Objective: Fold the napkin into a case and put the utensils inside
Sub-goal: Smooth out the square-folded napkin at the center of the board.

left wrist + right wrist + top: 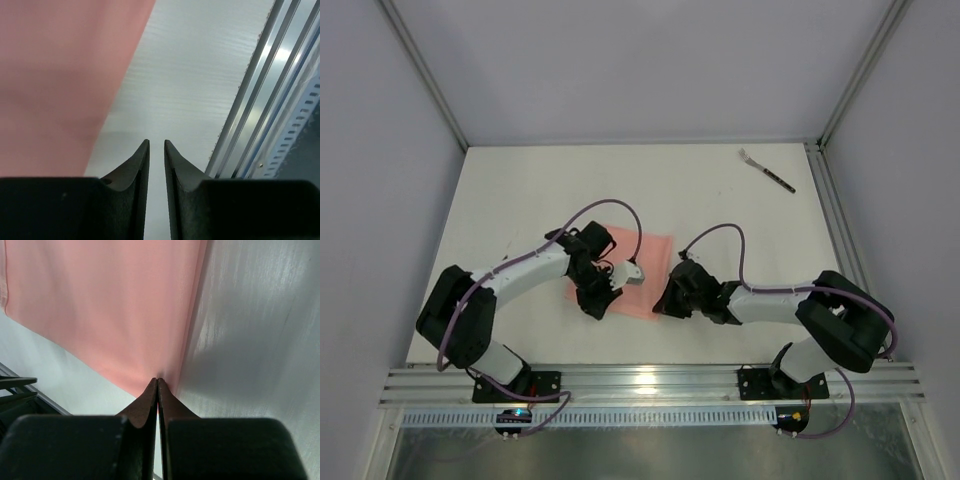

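The right gripper [157, 382] is pressed together, pinching a near corner of the napkin [100, 305]. The napkin seems already folded, and that corner is held still on the table. The left gripper [156, 144], a slit apart, holds nothing beside the napkin's edge. The fork [767, 170] lies well beyond the napkin.

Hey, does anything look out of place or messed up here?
Nothing spilled or damaged. The fork lies far off at the back right, away from the napkin, which sits slightly askew.
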You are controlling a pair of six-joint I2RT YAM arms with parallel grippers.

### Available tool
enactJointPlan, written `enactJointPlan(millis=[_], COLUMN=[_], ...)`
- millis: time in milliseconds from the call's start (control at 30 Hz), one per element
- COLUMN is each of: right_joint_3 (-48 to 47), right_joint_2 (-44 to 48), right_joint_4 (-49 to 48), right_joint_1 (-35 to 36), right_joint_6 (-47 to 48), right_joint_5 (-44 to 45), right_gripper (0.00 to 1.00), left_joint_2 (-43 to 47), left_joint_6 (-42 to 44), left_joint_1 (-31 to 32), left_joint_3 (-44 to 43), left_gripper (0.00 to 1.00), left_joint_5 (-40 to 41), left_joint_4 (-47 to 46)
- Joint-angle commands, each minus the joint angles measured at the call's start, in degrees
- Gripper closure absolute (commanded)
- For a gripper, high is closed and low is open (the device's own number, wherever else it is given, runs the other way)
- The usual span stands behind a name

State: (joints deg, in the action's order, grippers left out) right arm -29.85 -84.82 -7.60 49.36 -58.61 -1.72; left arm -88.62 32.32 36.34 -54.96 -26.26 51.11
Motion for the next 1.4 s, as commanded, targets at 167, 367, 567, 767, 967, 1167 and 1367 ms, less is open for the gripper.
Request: enactJointPlan(millis=[167, 367, 567, 767, 967, 1167, 1367], right_joint_3=[1.1, 1.4, 2.3, 4.2, 4.2, 4.1, -0.6], right_joint_2=[-3.3, -3.0, -3.0, -3.1, -3.7, -3.5, -2.0], right_joint_4=[11.0, 10.9, 10.8, 9.3, 8.6, 8.7, 11.6], right_joint_1=[-0.2, -0.2, -0.1, -0.1, -0.1, -0.1, -0.2], right_joint_6=[3.2, 3.0, 2.6, 1.7, 1.7, 2.0, 5.9], right_joint_5=[4.1, 4.4, 4.6, 4.3, 3.7, 3.6, 3.4], right_gripper=[0.96, 0.96, 0.96, 0.96, 0.96, 0.96, 0.96], left_joint_2=[-5.6, -11.6, -7.1, -4.3, -2.2, -2.4, -2.2], left_joint_6=[-10.9, -11.0, -7.3, -4.8, -2.3, -1.2, -1.7], left_joint_1=[0.3, 0.8, 0.2, -4.1, -10.8, -15.8, -16.2], left_joint_3=[-7.0, -6.7, 0.5, 3.8, 4.2, 5.6, 6.6], left_gripper=[0.83, 0.86, 0.87, 0.87, 0.87, 0.87, 0.86], left_joint_5=[3.7, 9.6, 15.4, 17.6, 19.2, 20.3, 18.3], left_joint_4=[-9.9, -10.9, -10.1, -8.9, -7.6, -8.9, -9.8])
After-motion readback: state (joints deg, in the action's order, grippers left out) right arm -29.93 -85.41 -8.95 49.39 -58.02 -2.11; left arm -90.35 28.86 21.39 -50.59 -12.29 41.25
